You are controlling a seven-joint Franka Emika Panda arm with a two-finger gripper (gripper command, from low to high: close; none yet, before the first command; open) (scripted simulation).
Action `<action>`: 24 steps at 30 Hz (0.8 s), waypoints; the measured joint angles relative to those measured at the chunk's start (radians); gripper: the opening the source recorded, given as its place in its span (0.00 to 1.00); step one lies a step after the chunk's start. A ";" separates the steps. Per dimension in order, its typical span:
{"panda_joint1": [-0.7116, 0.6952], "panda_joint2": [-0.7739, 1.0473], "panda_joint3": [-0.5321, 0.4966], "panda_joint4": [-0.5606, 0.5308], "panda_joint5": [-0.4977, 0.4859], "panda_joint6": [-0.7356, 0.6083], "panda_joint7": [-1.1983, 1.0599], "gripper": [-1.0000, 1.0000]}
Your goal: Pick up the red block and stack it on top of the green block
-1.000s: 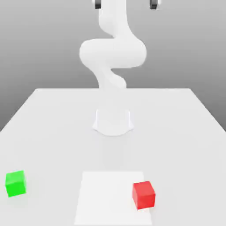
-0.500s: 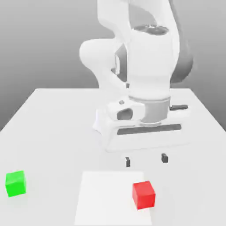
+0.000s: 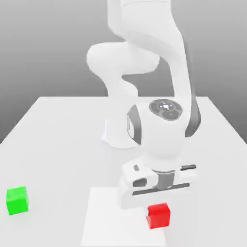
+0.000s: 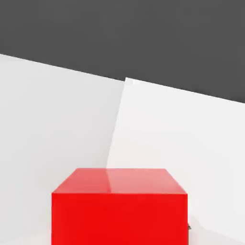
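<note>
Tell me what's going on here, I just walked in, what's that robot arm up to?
A white robot arm has its hand right above the red block, which sits on a lighter square patch of the white table. The hand view has the red block close up. The block looks to be resting on the table, not lifted. The green block sits apart, toward the exterior view's left, with nothing stacked on it.

My arm point(image 3: 144, 72): glossy white, rounded bulbous links | wrist joint: grey disc cap with round recesses, dark grey band along its side | hand housing point(image 3: 157, 185): white, boxy, dark slots and a dark bar | base: white, round
</note>
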 joint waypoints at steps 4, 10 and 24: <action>-0.011 -0.133 0.018 -0.020 0.035 -0.113 -0.026 0.00; -0.168 -0.177 -0.134 0.014 0.079 -0.192 0.001 0.00; -0.517 -0.022 -0.320 0.108 0.243 -0.142 -0.005 1.00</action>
